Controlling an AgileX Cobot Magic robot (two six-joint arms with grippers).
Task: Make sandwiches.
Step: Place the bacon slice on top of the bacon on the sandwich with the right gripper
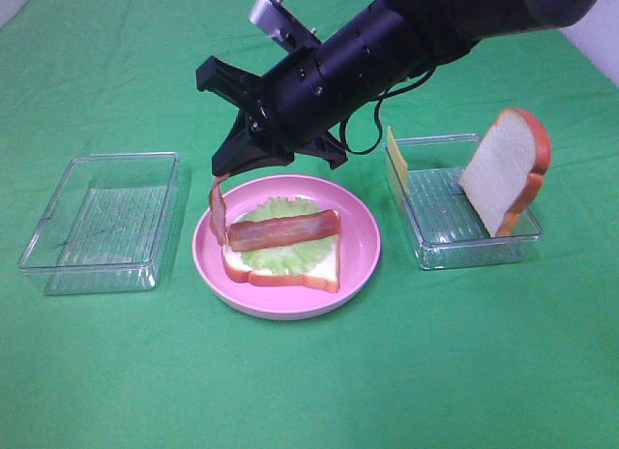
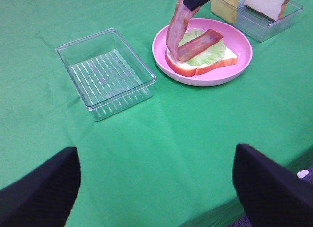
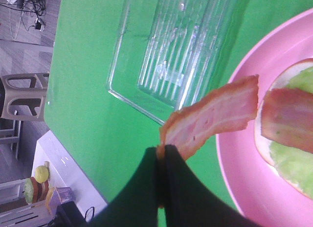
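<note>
Bright, even overhead light; a soft shadow hugs the plate (image 1: 360, 267) at six o'clock. The tray (image 1: 106, 226) at nine o'clock glints. Up close, the bacon strip (image 3: 215, 114) looks blurred.

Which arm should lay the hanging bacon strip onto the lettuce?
Right. The right gripper is shut on the hanging bacon strip, at the pink plate edge beside the lettuce. The left gripper is open, holding nothing, well short of the plate.
</note>
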